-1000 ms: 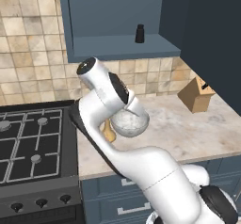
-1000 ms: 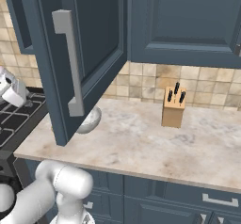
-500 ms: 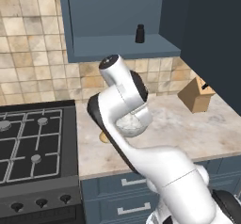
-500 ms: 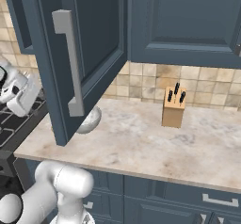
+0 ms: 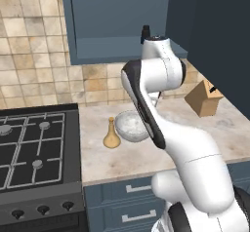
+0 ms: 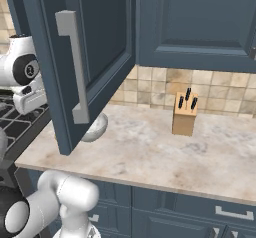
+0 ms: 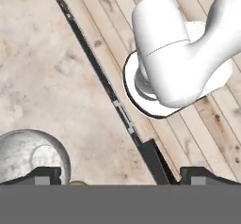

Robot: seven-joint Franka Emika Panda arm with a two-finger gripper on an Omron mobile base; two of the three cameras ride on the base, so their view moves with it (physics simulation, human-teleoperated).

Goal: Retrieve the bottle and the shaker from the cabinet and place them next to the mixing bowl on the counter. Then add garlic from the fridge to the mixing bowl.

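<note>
The golden-tan bottle stands upright on the beige counter, just left of the speckled mixing bowl. The dark shaker stands on the shelf of the open blue cabinet, partly behind my raised arm. My gripper hangs high over the counter's front edge and points down. It is open, with nothing between its fingertips. Below it the hand view shows the mixing bowl and a sliver of the bottle. The fridge and the garlic are out of view.
A black gas hob lies left of the bottle. A wooden knife block stands at the back right. The open cabinet door juts out over the counter beside my arm. Blue drawers run below.
My arm has swung up from beside the bowl to shelf height, jaws staying wide apart. The bottle, earlier half hidden by the arm, now stands in plain sight beside the bowl.
</note>
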